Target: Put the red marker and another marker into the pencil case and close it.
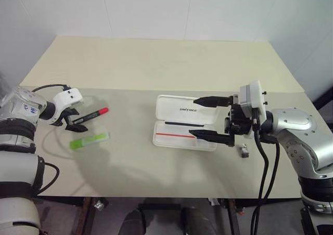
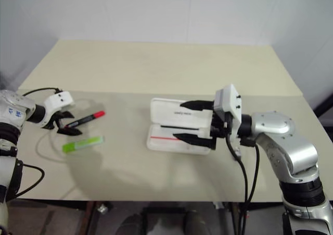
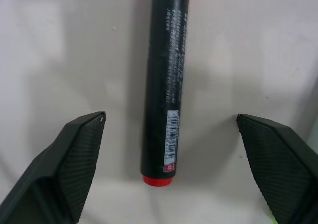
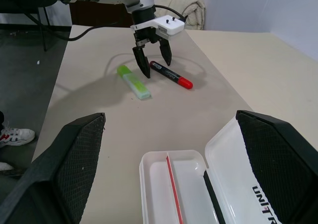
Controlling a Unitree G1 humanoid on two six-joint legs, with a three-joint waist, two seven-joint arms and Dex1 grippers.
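The arms are silver metal with black cables. Each tool [image 1: 213, 118] has two black textured fingers and a white wrist box.

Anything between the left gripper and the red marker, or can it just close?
Nothing visible. The left gripper is open with the red marker lying on the bare table between its fingers. The green marker lies beside it, apart.

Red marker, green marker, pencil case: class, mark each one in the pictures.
red marker [image 3: 164, 85], left wrist view, on its black barrel.
green marker [image 1: 89, 140], left eye view, mid-body.
pencil case [image 1: 179, 107], left eye view, on the open lid.
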